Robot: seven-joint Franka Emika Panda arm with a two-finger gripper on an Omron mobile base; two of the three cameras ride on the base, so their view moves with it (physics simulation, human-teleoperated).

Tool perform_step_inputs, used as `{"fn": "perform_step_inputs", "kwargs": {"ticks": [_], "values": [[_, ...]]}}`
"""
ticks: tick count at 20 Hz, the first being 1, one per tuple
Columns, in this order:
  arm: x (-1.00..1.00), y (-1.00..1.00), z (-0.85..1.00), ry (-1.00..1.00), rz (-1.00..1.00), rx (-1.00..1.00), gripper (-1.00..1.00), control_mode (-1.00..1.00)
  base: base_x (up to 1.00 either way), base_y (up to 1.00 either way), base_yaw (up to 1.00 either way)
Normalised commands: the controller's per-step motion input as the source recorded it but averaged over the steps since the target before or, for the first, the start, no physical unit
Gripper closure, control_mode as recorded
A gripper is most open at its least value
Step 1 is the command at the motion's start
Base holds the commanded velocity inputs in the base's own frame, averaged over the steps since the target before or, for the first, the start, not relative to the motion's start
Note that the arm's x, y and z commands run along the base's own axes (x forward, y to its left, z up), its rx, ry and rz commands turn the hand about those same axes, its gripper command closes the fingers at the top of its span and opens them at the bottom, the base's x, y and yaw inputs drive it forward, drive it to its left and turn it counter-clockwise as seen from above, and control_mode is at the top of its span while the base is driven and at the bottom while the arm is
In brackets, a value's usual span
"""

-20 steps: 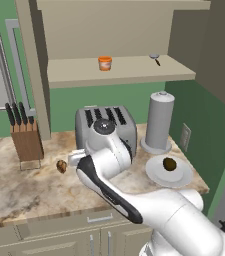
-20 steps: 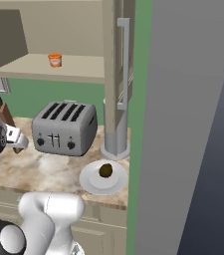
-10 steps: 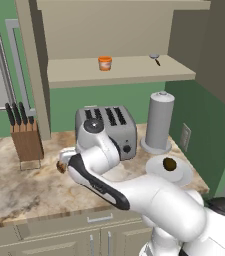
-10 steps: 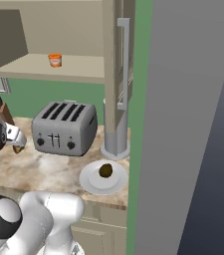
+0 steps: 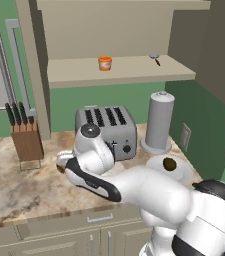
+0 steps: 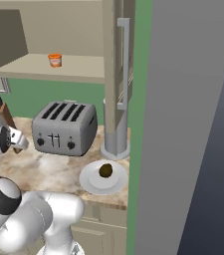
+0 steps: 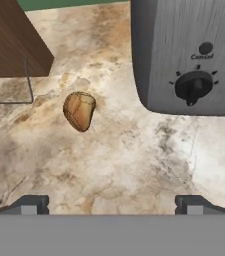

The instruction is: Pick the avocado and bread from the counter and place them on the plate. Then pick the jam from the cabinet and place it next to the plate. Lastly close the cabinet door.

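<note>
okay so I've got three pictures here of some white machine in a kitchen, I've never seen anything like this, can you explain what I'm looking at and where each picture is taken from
It is a rendered kitchen with a white robot arm on a base that can drive. Two pictures come from cameras on that base, behind the arm to its left and right. The third looks along the arm's hand, so it sees the counter close up.

On the marbled counter stand a grey toaster, a knife block, a tall grey canister and a white plate. The dark avocado already lies on the plate. The tan bread lies on the counter between knife block and toaster. An orange jam jar sits on the open cabinet's shelf.

The tool is open over the counter, holding nothing, with the bread ahead of it.
</note>
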Motion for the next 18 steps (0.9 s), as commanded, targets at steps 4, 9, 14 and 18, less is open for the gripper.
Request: {"fn": "perform_step_inputs", "kwargs": {"ticks": [4,9,14,18], "values": [[0.12,0.26,-0.16,0.0,0.0,0.0,-1.0,-1.0,0.0,0.0,0.0],[0.14,0.34,-0.01,0.0,0.0,0.0,-1.0,-1.0,0.0,0.0,0.0],[0.15,0.05,-0.02,0.0,-0.04,0.0,-1.0,-1.0,0.0,0.0,0.0],[0.03,0.0,-0.1,0.0,-0.07,0.0,-1.0,-1.0,0.0,0.0,0.0]]}}
